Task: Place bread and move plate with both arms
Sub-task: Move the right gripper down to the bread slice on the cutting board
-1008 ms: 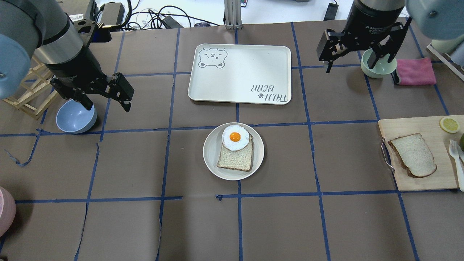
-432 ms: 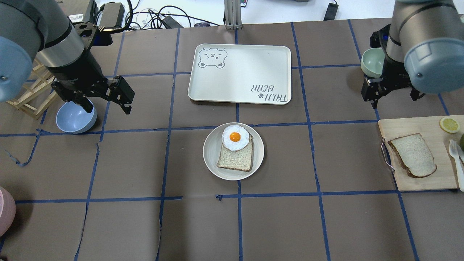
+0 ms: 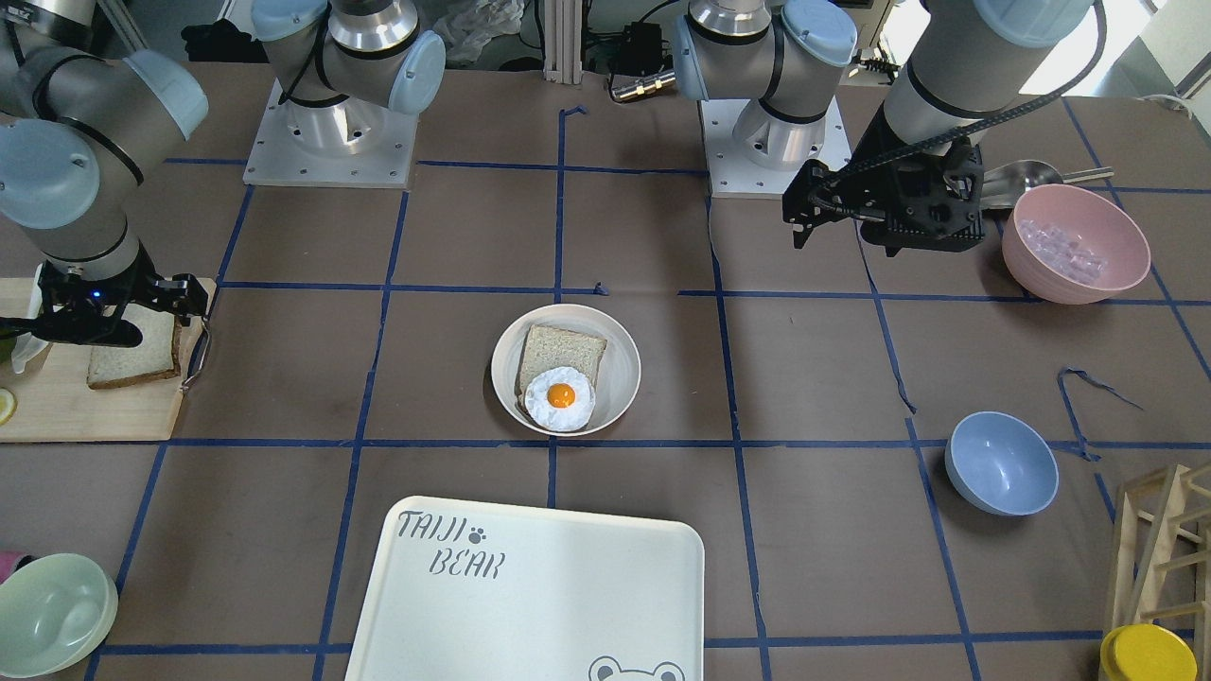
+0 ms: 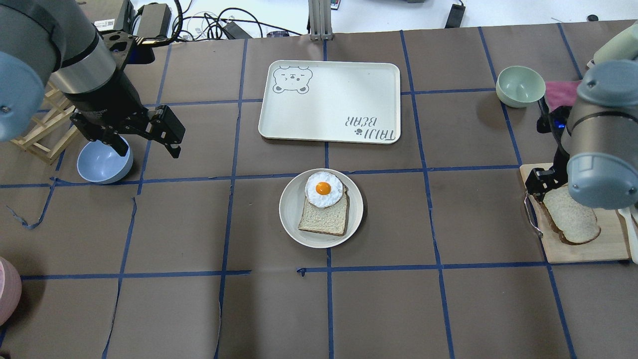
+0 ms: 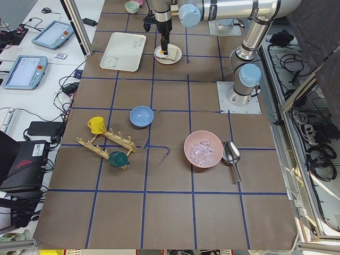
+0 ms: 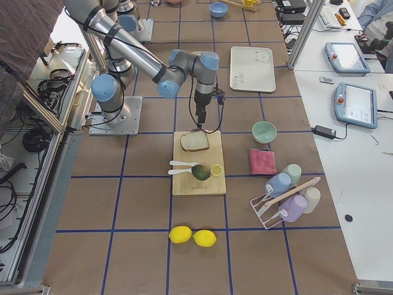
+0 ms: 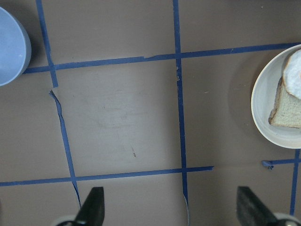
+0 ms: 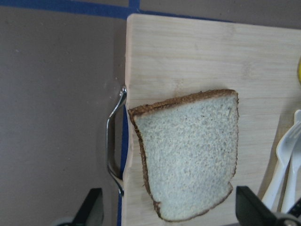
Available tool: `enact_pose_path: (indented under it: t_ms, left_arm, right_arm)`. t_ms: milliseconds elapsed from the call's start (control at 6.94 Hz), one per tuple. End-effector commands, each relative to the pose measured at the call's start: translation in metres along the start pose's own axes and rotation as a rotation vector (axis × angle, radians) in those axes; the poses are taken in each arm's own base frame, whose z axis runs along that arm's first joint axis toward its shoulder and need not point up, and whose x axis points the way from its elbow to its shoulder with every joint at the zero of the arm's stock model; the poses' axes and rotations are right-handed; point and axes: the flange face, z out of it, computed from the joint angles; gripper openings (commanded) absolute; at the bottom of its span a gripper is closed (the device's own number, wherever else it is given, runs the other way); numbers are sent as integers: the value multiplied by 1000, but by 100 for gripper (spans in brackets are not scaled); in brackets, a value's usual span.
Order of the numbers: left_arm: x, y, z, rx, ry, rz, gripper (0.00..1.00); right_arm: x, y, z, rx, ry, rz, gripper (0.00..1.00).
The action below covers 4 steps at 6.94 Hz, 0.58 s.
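The bread (image 4: 573, 222), a domed slice with dark crust, lies on a wooden cutting board (image 4: 583, 249) at the table's right; it also shows in the right wrist view (image 8: 188, 150) and the front view (image 3: 132, 357). My right gripper (image 8: 169, 209) is open well above it, not touching. In the overhead view the wrist hides part of it. The plate (image 4: 289, 209) sits mid-table and holds a flat slice (image 4: 324, 218) with a fried egg (image 4: 324, 189). My left gripper (image 4: 148, 145) is open and empty, far left of the plate (image 7: 261, 103).
The white "TAIJI BEAR" tray (image 4: 329, 102) lies behind the plate. A pale green bowl (image 4: 521, 86) and a pink cloth (image 4: 560, 92) are at the far right. A blue bowl (image 4: 102, 162) is under my left arm. White cutlery (image 8: 289, 155) lies on the board beside the bread.
My right arm has swung from the green bowl at the back toward the near side and now hangs over the bread on the board. My left arm has barely moved.
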Motion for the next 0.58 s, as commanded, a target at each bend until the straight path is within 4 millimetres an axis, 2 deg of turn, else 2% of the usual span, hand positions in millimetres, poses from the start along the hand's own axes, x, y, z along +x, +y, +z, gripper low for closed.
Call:
enact_pose_path:
  t_ms: [0,288,432]
  left_arm:
    - [0,0,-1,1,-1,2,100]
    - [0,-1,0,2,2,0,100]
    - [0,-1,-2,6,2,0,100]
  right_arm:
    - [-3,5,47,-10,3,-105,88]
    - [-3,2,51,-12,0,-116,81]
    - [-4,3,53,-16,-2,-148,69]
